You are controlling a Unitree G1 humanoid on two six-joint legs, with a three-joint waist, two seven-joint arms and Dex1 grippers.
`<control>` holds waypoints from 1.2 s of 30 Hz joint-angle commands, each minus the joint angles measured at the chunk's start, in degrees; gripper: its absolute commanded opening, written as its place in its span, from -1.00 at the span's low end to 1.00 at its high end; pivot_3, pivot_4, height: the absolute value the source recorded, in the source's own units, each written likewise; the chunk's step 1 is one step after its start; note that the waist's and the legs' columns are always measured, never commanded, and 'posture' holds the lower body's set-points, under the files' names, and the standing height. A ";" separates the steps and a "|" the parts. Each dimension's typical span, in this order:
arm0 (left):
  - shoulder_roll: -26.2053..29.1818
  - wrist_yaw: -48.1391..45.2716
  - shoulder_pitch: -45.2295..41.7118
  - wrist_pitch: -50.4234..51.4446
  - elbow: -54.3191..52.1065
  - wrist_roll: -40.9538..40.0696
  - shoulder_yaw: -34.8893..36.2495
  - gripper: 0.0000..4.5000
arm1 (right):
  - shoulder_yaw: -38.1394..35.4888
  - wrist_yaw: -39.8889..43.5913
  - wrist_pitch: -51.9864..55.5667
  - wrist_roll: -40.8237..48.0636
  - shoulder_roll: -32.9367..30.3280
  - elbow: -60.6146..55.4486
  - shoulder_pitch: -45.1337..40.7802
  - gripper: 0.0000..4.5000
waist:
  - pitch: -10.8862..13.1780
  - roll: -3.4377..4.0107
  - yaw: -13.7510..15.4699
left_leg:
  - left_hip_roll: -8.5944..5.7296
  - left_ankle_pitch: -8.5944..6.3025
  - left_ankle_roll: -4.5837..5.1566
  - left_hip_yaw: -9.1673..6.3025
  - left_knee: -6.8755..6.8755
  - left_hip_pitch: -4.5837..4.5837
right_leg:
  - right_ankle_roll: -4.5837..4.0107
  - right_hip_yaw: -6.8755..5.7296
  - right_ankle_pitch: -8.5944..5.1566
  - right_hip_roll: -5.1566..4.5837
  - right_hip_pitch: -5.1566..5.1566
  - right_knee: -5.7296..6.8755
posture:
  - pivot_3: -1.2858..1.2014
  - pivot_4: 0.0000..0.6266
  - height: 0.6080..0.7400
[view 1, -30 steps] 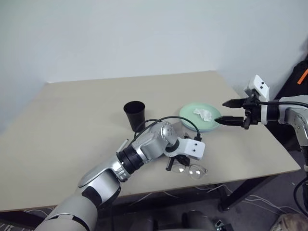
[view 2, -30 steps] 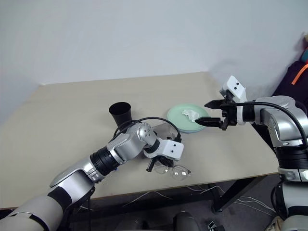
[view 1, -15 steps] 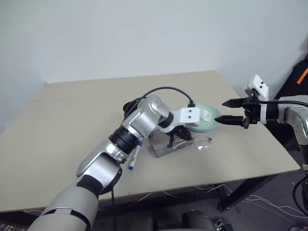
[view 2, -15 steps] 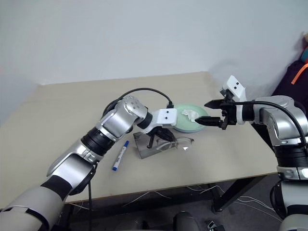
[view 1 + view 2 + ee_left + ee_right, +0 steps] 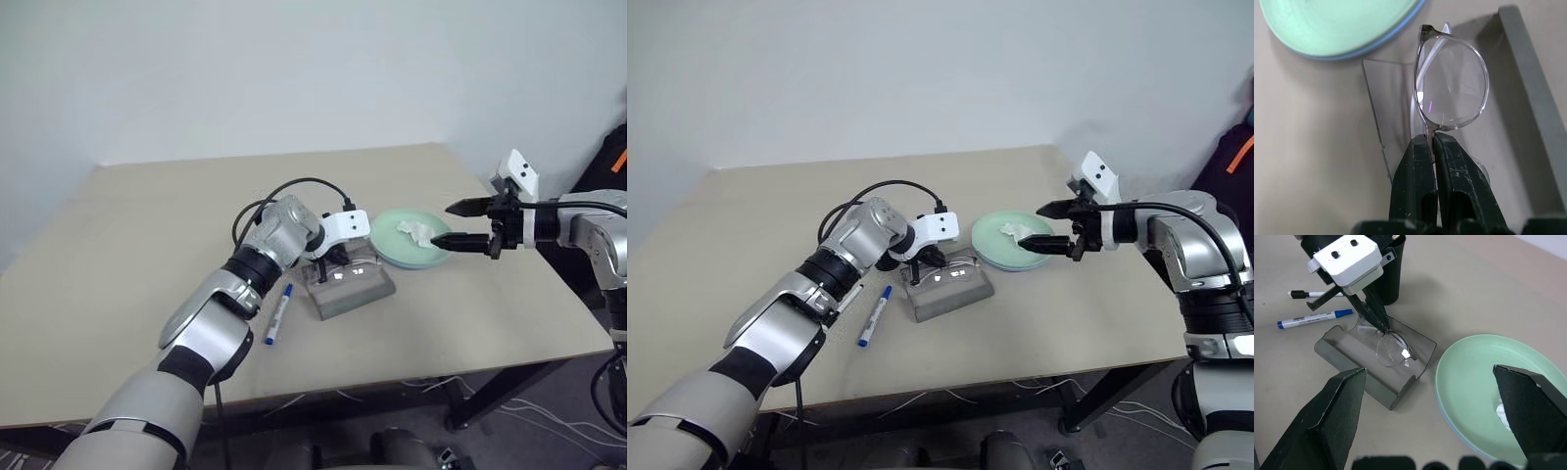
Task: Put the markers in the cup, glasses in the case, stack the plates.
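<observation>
Since one second ago, the left claw [image 5: 331, 266] has carried the glasses [image 5: 1392, 346] from the counter's near edge, lower centre of the frame, up to the centre, above the open case [image 5: 349, 290]. Judgement: the glasses step is in its placement phase, and release into the case is the likely next action.

Left claw: clenched on the glasses, gripping the frame at the bridge in the left wrist view. The lenses hang within the case's opening; whether they touch its floor cannot be determined.

Right claw [image 5: 457, 223]: released, jaws wide apart and holding nothing. It hovers at centre right over the right edge of the mint green plate [image 5: 392, 235], which lies on the blue plate [image 5: 1386, 38]. A crumpled white tissue [image 5: 414, 231] lies on the top plate.

Both markers lie on the counter [image 5: 147, 245], outside the cup [image 5: 1392, 269]: the blue-capped marker [image 5: 278, 313] left of the case, and the black-capped marker [image 5: 1309, 294] just beyond it.
</observation>
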 commanded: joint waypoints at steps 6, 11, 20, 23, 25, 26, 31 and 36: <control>-1.38 -0.22 0.83 4.19 -2.52 2.42 -0.97 -0.99 | -1.13 0.16 -0.72 0.25 -0.22 -1.24 -1.60 1.00 | 0.00 0.00 -0.09 | 0.00 0.00 0.01 0.01 0.03 0.04 | 0.00 0.01 0.00 0.00 0.02 0.05 | 0.03 -1.00 0.88; -2.04 -0.18 1.91 7.28 -3.30 3.73 -2.40 -0.99 | -1.34 0.04 -0.51 0.45 -0.36 -1.83 -1.17 1.00 | 0.00 0.00 -0.09 | 0.00 0.00 0.00 0.01 0.04 0.04 | 0.00 0.01 0.00 0.01 0.01 0.06 | 0.03 -1.00 0.88; -2.35 -0.36 3.69 10.03 -6.23 4.35 -3.54 -0.99 | -0.91 -0.07 -0.70 0.17 -0.01 -1.59 -1.33 1.00 | 0.00 0.01 -0.08 | 0.00 0.00 0.00 0.00 0.04 0.04 | 0.00 0.02 0.00 0.00 0.02 0.06 | 0.03 -1.00 0.88; -2.38 -0.45 3.67 11.16 -6.79 4.23 -3.16 -0.80 | -0.70 -0.10 -0.91 -0.01 0.21 -1.21 -1.49 1.00 | 0.00 0.01 -0.08 | 0.00 0.00 0.00 0.01 0.04 0.05 | 0.00 0.02 0.00 0.01 0.02 0.06 | 0.03 -1.00 0.88; -2.51 -0.37 3.41 11.93 -7.00 3.86 -2.57 -0.60 | -0.60 -0.09 -1.05 -0.13 0.29 -1.00 -1.53 1.00 | 0.00 0.01 -0.08 | 0.00 0.00 0.00 0.01 0.05 0.05 | 0.00 0.02 0.00 0.01 0.02 0.06 | 0.03 -1.00 0.88; -2.58 -0.22 3.05 12.49 -7.17 3.54 -2.00 -0.43 | -0.55 -0.06 -1.12 -0.17 0.32 -0.88 -1.57 1.00 | 0.00 0.01 -0.08 | 0.00 0.00 0.00 0.01 0.05 0.05 | 0.00 0.02 0.00 0.01 0.02 0.06 | 0.03 -1.00 0.88; -2.05 0.22 0.39 15.83 -10.16 1.60 1.85 0.16 | -0.39 -0.07 -1.10 -0.21 0.48 -0.80 -1.83 1.00 | 0.00 0.00 -0.09 | 0.00 0.00 0.00 0.00 0.05 0.04 | 0.00 0.02 0.00 0.01 0.01 0.06 | 0.03 -1.00 0.88; -0.16 -0.23 -2.38 17.64 -13.17 -0.19 4.61 0.16 | -0.35 -0.02 -1.10 -0.26 0.64 -0.77 -1.77 1.00 | 0.00 0.00 -0.09 | 0.00 0.00 0.00 0.00 0.05 0.04 | 0.00 0.02 0.00 0.01 0.01 0.06 | 0.03 -1.00 0.88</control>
